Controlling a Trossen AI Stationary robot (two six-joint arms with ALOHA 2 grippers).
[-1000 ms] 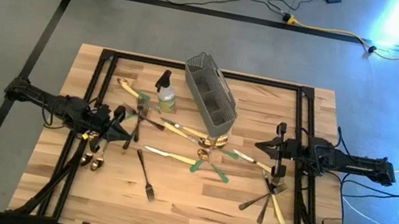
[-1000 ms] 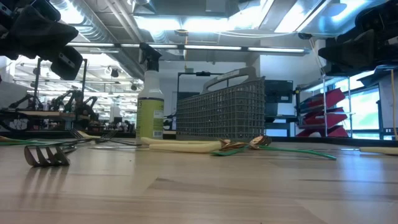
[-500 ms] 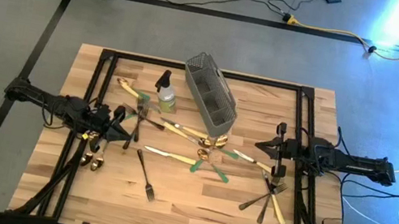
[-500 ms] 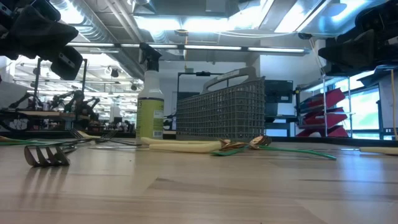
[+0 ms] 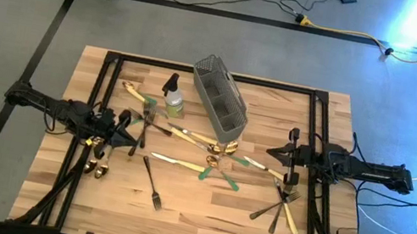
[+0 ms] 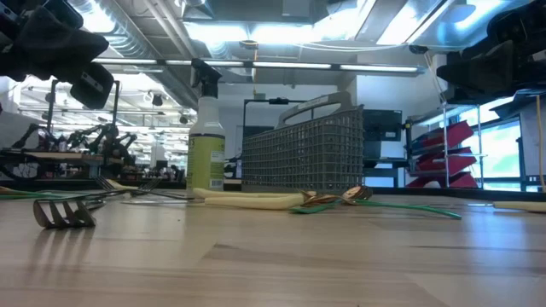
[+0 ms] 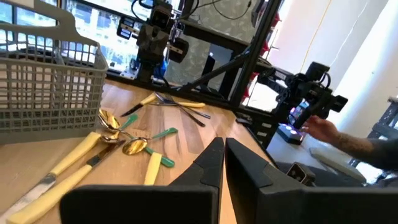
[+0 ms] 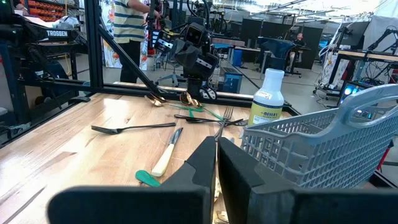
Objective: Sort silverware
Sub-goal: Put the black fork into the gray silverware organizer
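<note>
The silverware lies scattered flat on the wooden table (image 5: 74,197). A black fork (image 5: 152,183) and a cream-handled knife (image 5: 170,161) lie near the middle. Gold spoons (image 5: 223,147) lie beside the grey mesh caddy (image 5: 220,100), and green-handled pieces (image 5: 219,176) lie just in front of them. More forks lie crossed at the right (image 5: 283,206), and gold pieces lie at the left (image 5: 96,168). My left gripper (image 5: 130,131) hovers over the left cluster, shut and empty (image 7: 224,155). My right gripper (image 5: 278,153) hovers right of the caddy, shut and empty (image 8: 216,162).
A spray bottle with a green label (image 5: 173,98) stands upright left of the caddy, also in the low view (image 6: 205,145). Black frame rails (image 5: 317,136) run along the table's edges. A person's hand (image 7: 329,130) shows beyond the table's right side.
</note>
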